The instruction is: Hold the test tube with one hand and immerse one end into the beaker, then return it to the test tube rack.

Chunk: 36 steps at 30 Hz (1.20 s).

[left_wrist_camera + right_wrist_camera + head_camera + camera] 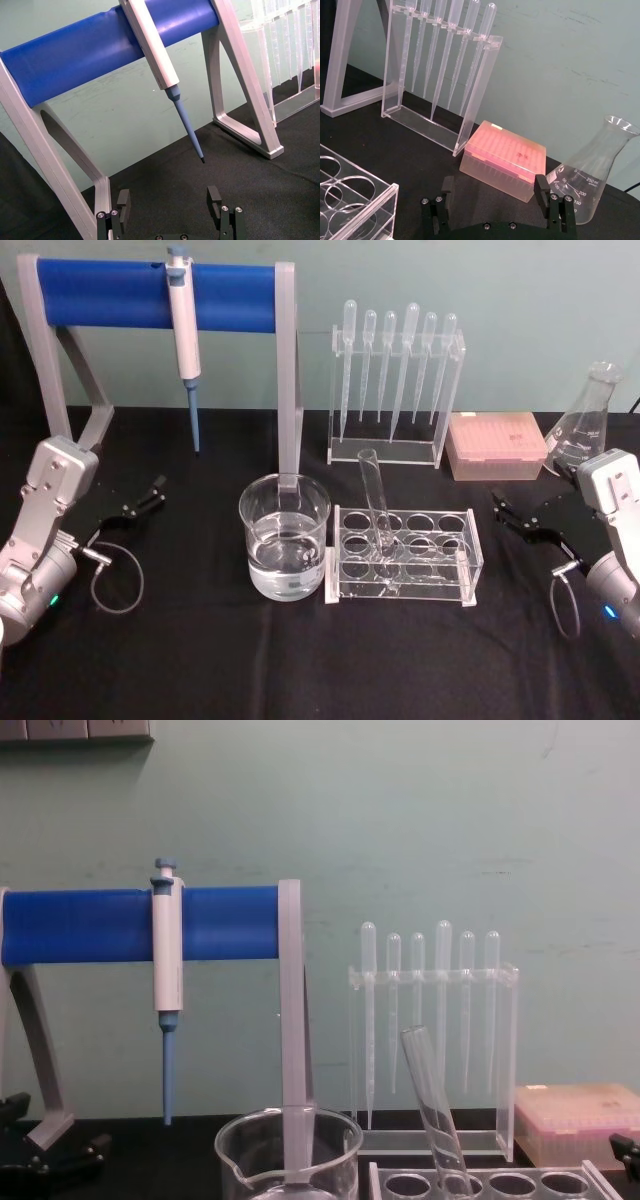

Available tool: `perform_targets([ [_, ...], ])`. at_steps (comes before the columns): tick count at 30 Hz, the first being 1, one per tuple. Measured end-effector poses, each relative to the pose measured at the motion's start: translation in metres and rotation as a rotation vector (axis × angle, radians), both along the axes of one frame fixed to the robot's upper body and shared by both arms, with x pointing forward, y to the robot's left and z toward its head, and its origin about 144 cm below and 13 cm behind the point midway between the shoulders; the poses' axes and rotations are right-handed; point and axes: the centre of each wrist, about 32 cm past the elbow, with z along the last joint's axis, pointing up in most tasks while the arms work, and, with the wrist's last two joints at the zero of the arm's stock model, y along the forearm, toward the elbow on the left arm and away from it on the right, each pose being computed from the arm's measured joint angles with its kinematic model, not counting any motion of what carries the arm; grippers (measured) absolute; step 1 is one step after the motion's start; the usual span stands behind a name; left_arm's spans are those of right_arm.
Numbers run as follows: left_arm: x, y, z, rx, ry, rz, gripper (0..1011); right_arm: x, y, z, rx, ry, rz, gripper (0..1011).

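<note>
Head view: a black-covered bench [200, 660] stands against a pale green wall [500, 300]. At its left edge is the left gripper [143, 498], jaws released. One micropipette [183, 320] hangs on the blue-barred stand [110, 292] at the back left. Mid-bench, one beaker [284, 540] is part-filled with clear liquid. Just beside it, the single test tube [376, 505] leans in the clear rack [400, 555]. Six pipettes [395, 370] stand behind, then one pink tip box [497, 445] and one flask [585, 420]. The right gripper [515, 512], jaws released, is at the right edge.
</note>
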Motion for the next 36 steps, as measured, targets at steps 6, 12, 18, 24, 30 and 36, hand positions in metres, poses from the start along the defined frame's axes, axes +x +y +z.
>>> perform_targets([
  [6,0.0,0.0,0.0,0.0,0.0,0.0,1000,0.0,0.0,0.0,0.0,0.0,0.0,1004],
  [12,0.0,0.0,0.0,0.0,0.0,0.0,1000,0.0,0.0,0.0,0.0,0.0,0.0,1004],
  [18,0.0,0.0,0.0,0.0,0.0,0.0,1000,0.0,0.0,0.0,0.0,0.0,0.0,1004],
  [24,0.0,0.0,0.0,0.0,0.0,0.0,1000,0.0,0.0,0.0,0.0,0.0,0.0,1004],
  [30,0.0,0.0,0.0,0.0,0.0,0.0,1000,-0.006,-0.002,0.003,-0.007,-0.013,-0.005,1004],
  [36,0.0,0.0,0.0,0.0,0.0,0.0,1000,-0.036,-0.002,0.016,-0.022,-0.054,0.002,1004],
])
